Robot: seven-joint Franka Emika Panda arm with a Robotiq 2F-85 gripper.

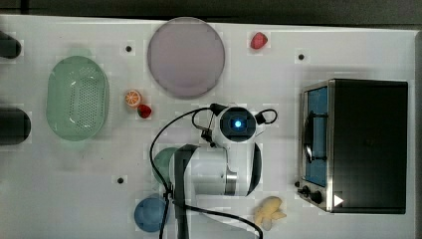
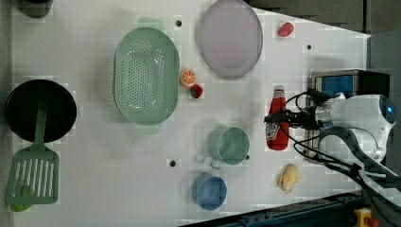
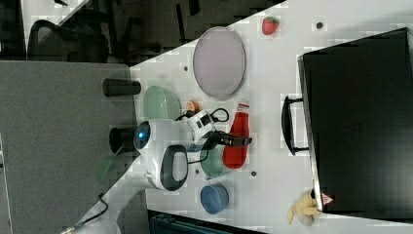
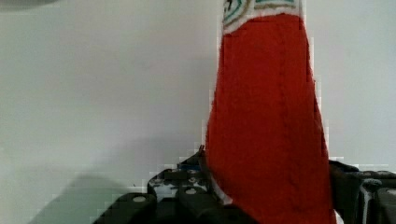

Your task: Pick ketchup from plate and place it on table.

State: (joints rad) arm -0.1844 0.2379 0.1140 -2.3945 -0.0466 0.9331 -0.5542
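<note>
Hand [image 2: 279, 117] straddling the ketchup [image 2: 277, 124] at the label, looks clamped rather than parted but hard to call, bottle held above the white counter [image 2: 94, 189], well clear of the bare plate [image 2: 229, 38], so probably still carrying it before the set-down.

ketchup [image 4: 266, 121] cap cropped, arm [image 1: 214, 169] hiding cup [image 1: 161, 164]

One ketchup bottle [image 2: 277, 119], one lilac plate [image 2: 229, 38], one green basket [image 2: 146, 75], two cups: one teal [image 2: 229, 145], one blue [image 2: 209, 190]. Two strawberries [image 2: 285, 29] [image 2: 196, 91], one orange slice [image 2: 187, 77], one oven [image 1: 366, 145], one spatula [image 2: 33, 175], one black pan [image 2: 21, 101].
</note>
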